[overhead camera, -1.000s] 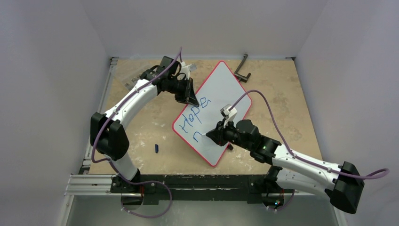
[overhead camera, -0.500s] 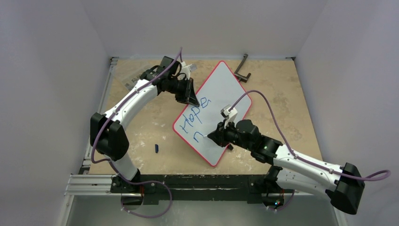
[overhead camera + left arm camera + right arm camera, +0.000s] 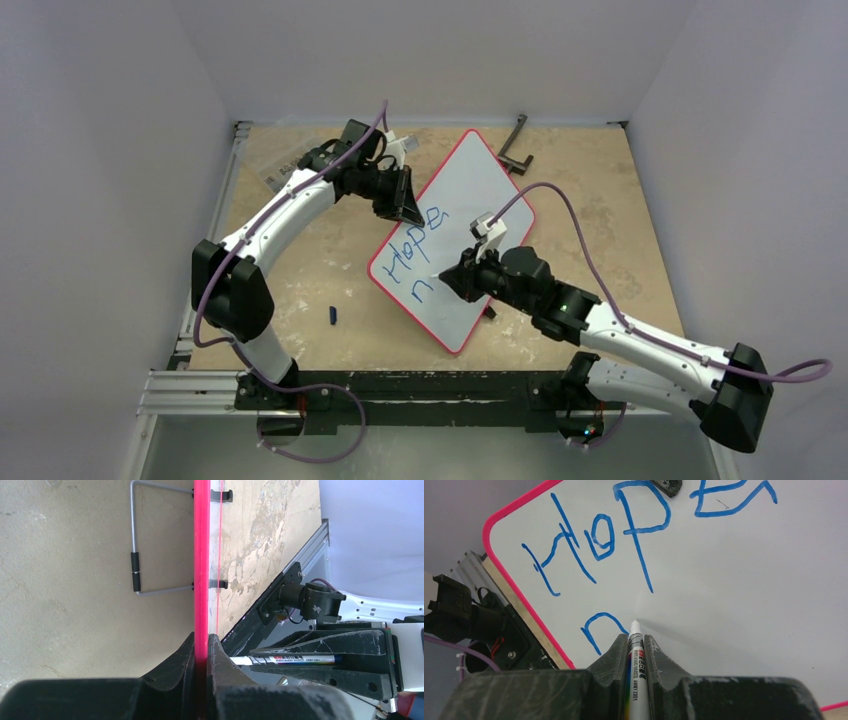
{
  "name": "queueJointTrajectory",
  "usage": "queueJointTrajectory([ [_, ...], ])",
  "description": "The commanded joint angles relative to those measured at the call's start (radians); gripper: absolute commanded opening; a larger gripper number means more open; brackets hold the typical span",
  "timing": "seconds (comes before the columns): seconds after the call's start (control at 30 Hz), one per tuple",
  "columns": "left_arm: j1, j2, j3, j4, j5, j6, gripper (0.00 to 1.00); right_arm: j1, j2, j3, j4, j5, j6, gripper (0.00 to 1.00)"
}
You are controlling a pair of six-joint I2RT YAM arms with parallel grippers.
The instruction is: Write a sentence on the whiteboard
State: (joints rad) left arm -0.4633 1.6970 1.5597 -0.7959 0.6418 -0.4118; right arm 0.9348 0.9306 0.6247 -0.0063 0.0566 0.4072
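Note:
The whiteboard (image 3: 470,190) with its red rim lies slanted on the table. Blue lettering (image 3: 415,245) on it reads "Hope" with an "n" below; both show large in the right wrist view (image 3: 596,535). My left gripper (image 3: 408,212) is shut on the board's upper left edge, the red rim (image 3: 201,555) pinched between its fingers (image 3: 201,652). My right gripper (image 3: 447,279) is shut on a white marker (image 3: 635,665). The marker tip (image 3: 635,624) is at the board just right of the "n" (image 3: 599,627).
A small dark blue cap (image 3: 333,315) lies on the table left of the board. A black bracket (image 3: 515,145) lies at the back. A clear plastic packet (image 3: 283,172) lies behind the left arm. The board's wire stand (image 3: 135,575) shows in the left wrist view.
My right gripper has moved up and slightly right with the marker, off the end of the "n". The left arm and the board have not moved.

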Motion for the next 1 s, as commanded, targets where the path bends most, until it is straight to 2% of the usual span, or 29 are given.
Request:
queueJointTrajectory([
  [0.0, 0.002, -0.043, 0.035, -0.002, -0.092, 0.014, 0.0, -0.005, 0.014, 0.049, 0.054, 0.07, -0.001, 0.0],
  [0.27, 0.002, -0.042, 0.036, 0.0, -0.091, 0.015, 0.0, -0.005, 0.065, 0.038, 0.085, 0.062, 0.011, 0.0],
  [0.6, 0.002, -0.041, 0.034, 0.001, -0.087, 0.013, 0.0, -0.006, 0.086, 0.064, 0.05, 0.162, 0.009, 0.0],
  [0.97, 0.003, -0.04, 0.035, 0.001, -0.086, 0.013, 0.0, -0.005, 0.102, 0.082, 0.072, 0.091, -0.019, 0.0],
])
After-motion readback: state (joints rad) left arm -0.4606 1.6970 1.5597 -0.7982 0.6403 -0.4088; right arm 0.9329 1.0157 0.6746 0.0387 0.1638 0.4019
